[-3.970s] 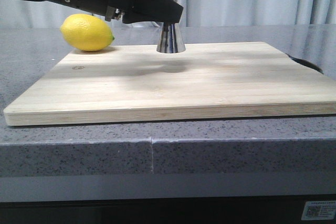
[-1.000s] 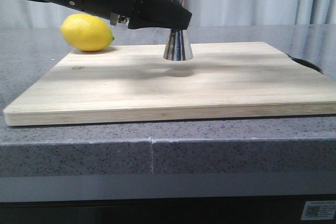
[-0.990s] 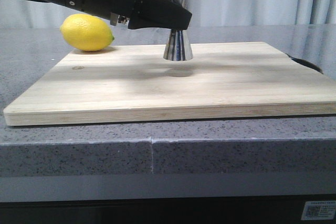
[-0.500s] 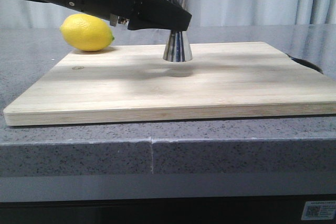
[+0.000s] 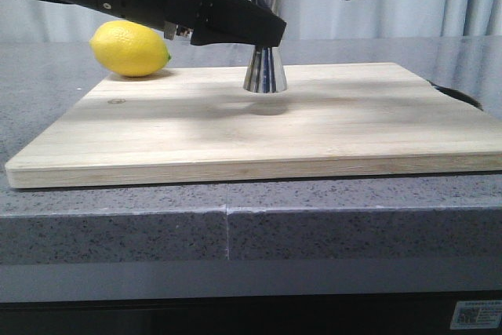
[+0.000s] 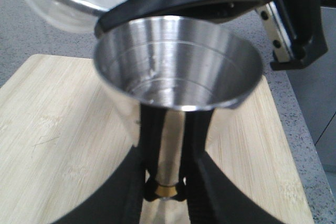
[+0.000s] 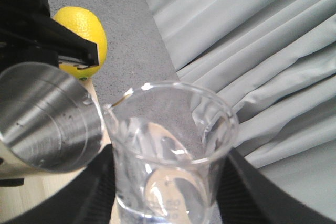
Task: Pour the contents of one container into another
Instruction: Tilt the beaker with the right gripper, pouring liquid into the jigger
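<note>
**Beaker held tilted at jigger's rim**

The steel jigger (image 5: 264, 72) is held just above the cutting board (image 5: 259, 127), its gold-banded waist pinched by the left gripper (image 6: 167, 190). The glass beaker (image 7: 170, 153) is clasped by the right gripper (image 7: 165, 192) and tipped, its lip just beside the jigger's rim. A lemon (image 5: 129, 49) is lodged off the board's back left corner. Bare board is left toward the front.

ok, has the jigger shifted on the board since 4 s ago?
Yes. In the front view the jigger base now is further right along the cutting board and further from the lemon, carried by the left gripper clamped at its waist.
</note>
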